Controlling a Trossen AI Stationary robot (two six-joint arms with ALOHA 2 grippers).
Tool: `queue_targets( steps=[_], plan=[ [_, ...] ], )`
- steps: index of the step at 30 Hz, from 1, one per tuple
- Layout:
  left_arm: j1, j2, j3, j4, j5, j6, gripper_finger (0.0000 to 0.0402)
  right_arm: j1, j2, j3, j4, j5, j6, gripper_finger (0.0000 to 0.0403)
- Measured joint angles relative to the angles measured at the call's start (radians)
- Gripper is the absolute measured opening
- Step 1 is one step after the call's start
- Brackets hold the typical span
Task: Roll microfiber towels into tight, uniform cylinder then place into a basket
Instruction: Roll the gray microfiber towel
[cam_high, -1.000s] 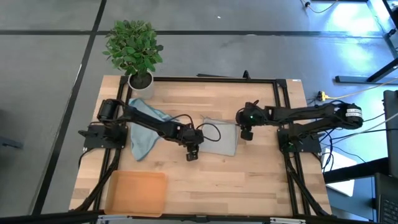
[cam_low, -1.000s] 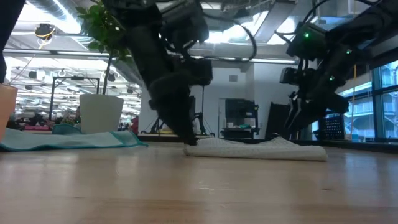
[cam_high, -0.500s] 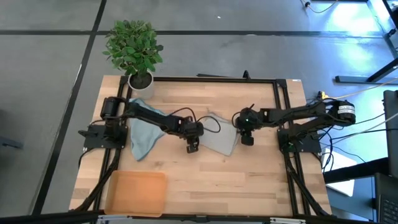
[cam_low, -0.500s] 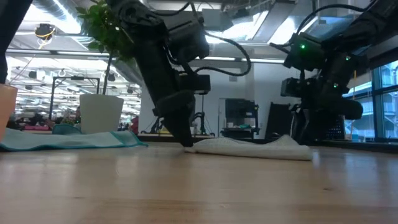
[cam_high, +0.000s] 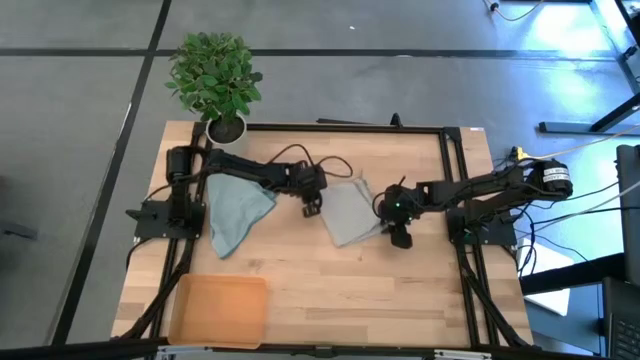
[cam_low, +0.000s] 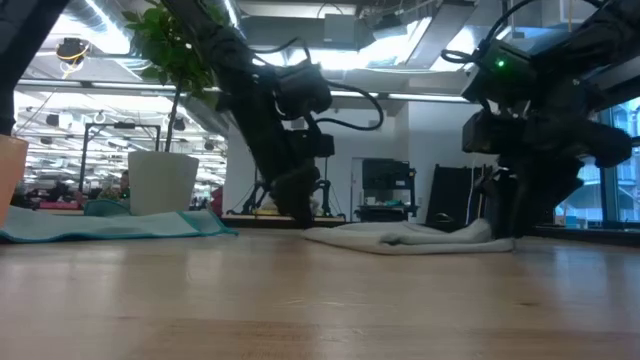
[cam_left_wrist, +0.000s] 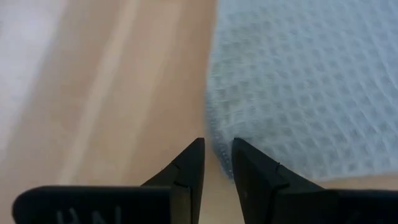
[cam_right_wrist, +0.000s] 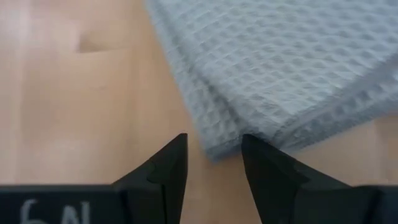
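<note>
A pale grey waffle-weave towel (cam_high: 348, 212), folded in several layers, lies flat on the table at its middle, turned askew; it also shows in the low view (cam_low: 410, 238). My left gripper (cam_high: 312, 207) is at its far left corner, its fingers nearly together. My right gripper (cam_high: 399, 238) is at its near right corner. The light blue-teal towel (cam_high: 232, 210) lies spread on the table at the left. The orange-tan basket (cam_high: 220, 310) stands at the near left corner. My left gripper has the grey towel's corner (cam_left_wrist: 222, 140) between its two fingertips, coming from above and pointing down at the table. The towel lies flat on the wood. My right gripper has the opposite corner (cam_right_wrist: 214, 140), several stacked layers, between its two fingertips, also from above. That corner rests on the table.
A white pot (cam_high: 226, 128) with a green plant stands at the far left corner, beyond the teal towel. Bare wood lies along the near side, to the right of the basket. A black frame (cam_high: 340, 127) edges the table.
My left gripper has gone toward the far edge and my right gripper toward the near edge. The grey towel has turned about on the table with them, its left corner going far and its right corner near, and it has stayed flat.
</note>
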Motion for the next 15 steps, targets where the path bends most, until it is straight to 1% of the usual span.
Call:
queue_targets(
  steps=[4, 8, 11, 13, 15],
  plan=[
    [0.033, 0.0, 0.0, 0.03, 0.009, 0.033, 0.0074, 0.036, 0.0, 0.0, 0.011, -0.031, 0.027, 0.0154],
    [0.051, -0.001, 0.0, 0.033, 0.012, 0.053, 0.0074, 0.07, -0.004, 0.004, 0.018, -0.031, 0.027, 0.0154],
    [0.047, -0.035, 0.0, 0.012, 0.052, 0.053, 0.0074, 0.083, -0.028, 0.026, 0.0, -0.026, 0.03, 0.0154],
    [0.034, -0.077, 0.0, -0.004, 0.086, 0.052, 0.0074, 0.082, -0.055, 0.047, -0.019, 0.009, 0.046, 0.0154],
    [0.013, -0.116, 0.0, -0.003, 0.119, 0.053, 0.0074, 0.082, -0.083, 0.067, -0.029, 0.078, 0.049, 0.0154]
  ],
)
